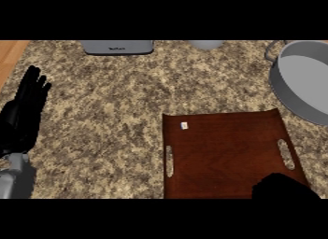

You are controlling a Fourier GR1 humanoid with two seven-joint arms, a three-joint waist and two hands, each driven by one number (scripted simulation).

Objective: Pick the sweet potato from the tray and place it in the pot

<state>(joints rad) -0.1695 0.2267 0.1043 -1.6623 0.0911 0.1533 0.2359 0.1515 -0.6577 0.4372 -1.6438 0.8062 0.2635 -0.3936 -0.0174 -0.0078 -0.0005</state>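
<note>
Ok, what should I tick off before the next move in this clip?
1. The sweet potato in sight: cannot tell. None shows on the tray; it may lie under the right hand.
2. The right hand over the tray: ok, at its near right corner.
3. Its hold on anything: cannot tell.
4. The pot ready to receive: ok, no lid, nothing shows inside.
5. The left hand out of the way: ok, open at the view's left, apart from the tray.
</note>
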